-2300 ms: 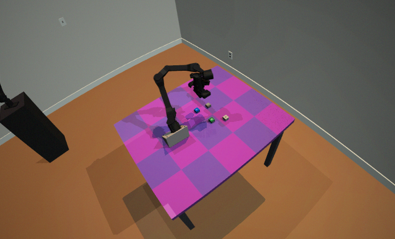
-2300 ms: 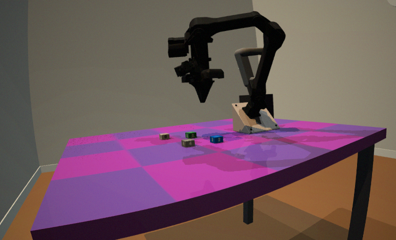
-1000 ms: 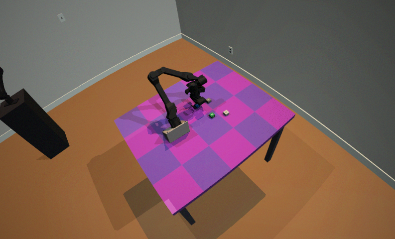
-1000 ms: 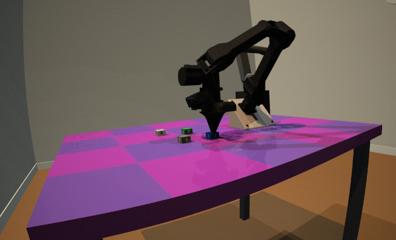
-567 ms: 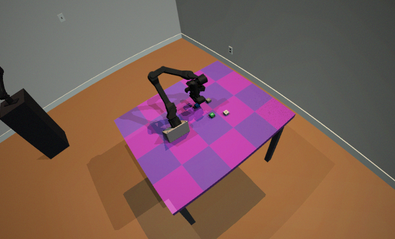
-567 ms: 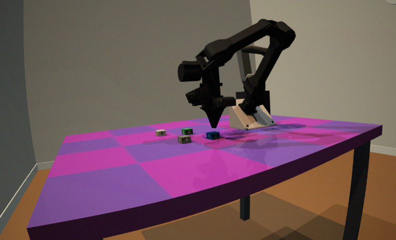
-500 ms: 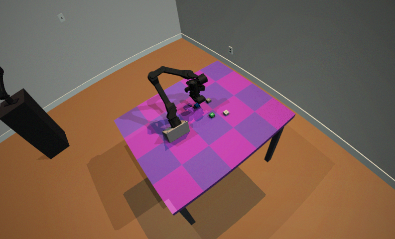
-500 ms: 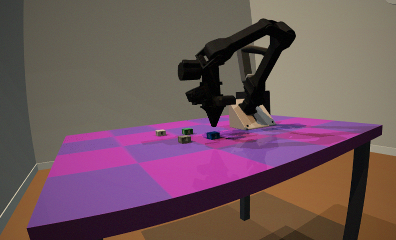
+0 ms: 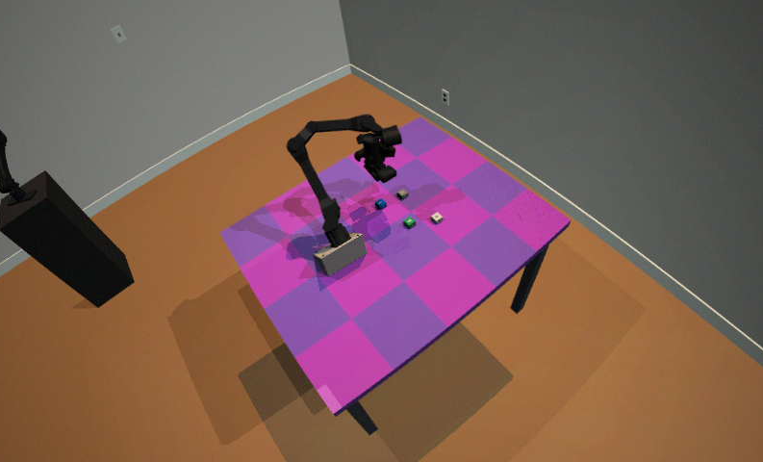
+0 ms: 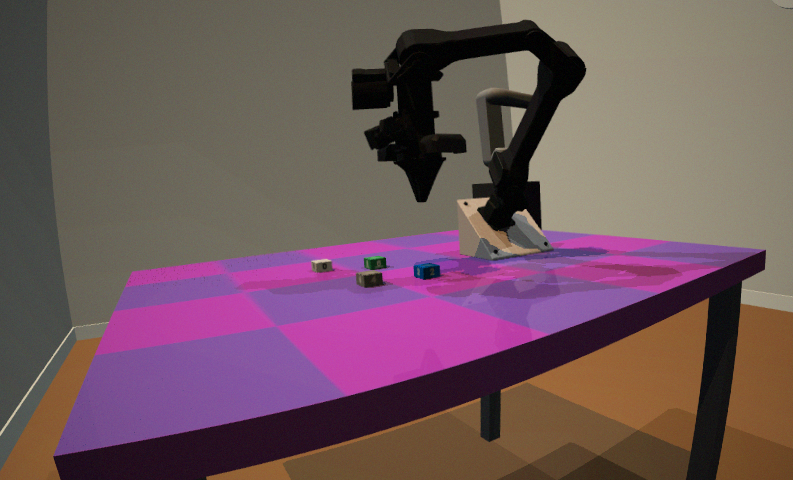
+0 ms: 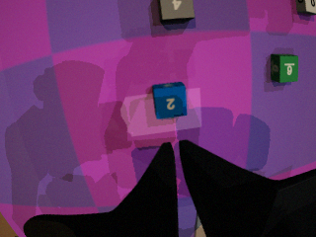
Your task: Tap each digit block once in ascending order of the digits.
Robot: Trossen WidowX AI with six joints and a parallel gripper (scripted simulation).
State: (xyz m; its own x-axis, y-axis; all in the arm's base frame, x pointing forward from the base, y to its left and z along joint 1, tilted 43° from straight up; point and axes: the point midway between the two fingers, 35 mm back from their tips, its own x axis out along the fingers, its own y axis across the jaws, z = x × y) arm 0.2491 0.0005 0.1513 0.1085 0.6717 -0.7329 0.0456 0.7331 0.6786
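A blue block shows a 2. A grey block shows a 4. A green block shows a barred digit, seemingly a 9 seen upside down in the wrist view. A whitish block is cut off in the wrist view; its digit looks like 0 in the exterior view, too small to be sure. My gripper is shut and empty, pointing down, high above the table near the blue block, touching no block.
The blocks stand apart on the pink and purple checkered table. The arm's base mount stands on the same table. Arm shadows and a pale light patch lie around the blue block. A second arm stands on a dark pedestal away from the table.
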